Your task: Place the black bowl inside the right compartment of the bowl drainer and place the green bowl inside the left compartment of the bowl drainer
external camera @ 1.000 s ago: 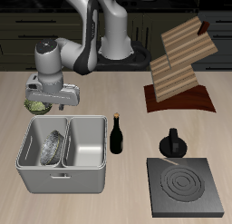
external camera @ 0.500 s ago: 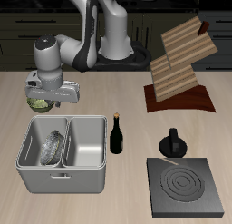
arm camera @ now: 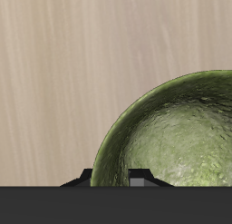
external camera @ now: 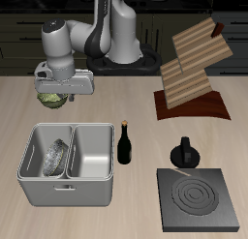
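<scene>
The gripper (external camera: 53, 96) hangs above the table (external camera: 116, 98), behind the drainer (external camera: 68, 164), with the green bowl (external camera: 53, 99) clamped between its fingers. The bowl is lifted clear of the tabletop and sits just under the gripper body, only its lower part showing below the hand. In the wrist view the green bowl (arm camera: 177, 132) fills much of the frame, its mottled inside facing the camera, its rim running against the dark gripper edge, with bare wood grain of the table (arm camera: 54, 73) behind it.

The drainer stands near the table's front edge, a light-grey double tub with a small handle on its front wall. The black bowl (external camera: 54, 156) lies in the left compartment, tilted on its side against the middle wall, its speckled inside showing. The right compartment holds nothing visible.

A dark bottle (external camera: 125, 143) stands upright just beside the drainer. Farther along, a moka pot (external camera: 184, 152) stands behind a black stove plate (external camera: 199, 198) with a spiral burner, the pot close to the plate's back edge. A wooden rack (external camera: 191, 74) of stacked slanted boards stands on a dark base toward the back of the table, well apart from the gripper
</scene>
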Controlling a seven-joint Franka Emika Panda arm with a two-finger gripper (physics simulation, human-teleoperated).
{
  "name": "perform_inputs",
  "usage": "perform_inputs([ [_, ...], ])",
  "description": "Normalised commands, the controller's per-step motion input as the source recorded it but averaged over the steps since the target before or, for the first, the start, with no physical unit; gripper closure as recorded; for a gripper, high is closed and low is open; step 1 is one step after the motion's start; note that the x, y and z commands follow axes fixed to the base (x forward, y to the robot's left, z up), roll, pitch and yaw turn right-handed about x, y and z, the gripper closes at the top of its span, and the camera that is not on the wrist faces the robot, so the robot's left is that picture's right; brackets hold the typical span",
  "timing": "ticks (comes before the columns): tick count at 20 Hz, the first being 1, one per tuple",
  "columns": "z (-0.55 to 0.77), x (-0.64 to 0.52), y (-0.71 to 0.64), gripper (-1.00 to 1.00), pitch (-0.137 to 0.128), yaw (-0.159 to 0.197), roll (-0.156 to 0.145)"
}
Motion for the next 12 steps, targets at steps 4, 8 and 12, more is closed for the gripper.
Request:
perform_inputs([
  [4, 0.51, -0.05, 0.25, 1.00, -0.060, 0.019, 0.058],
  [8, 0.37, -0.02, 0.14, 1.00, -0.030, 0.008, 0.031],
  [12, 0.28, -0.03, 0.03, 1.00, -0.015, 0.009, -0.003],
])
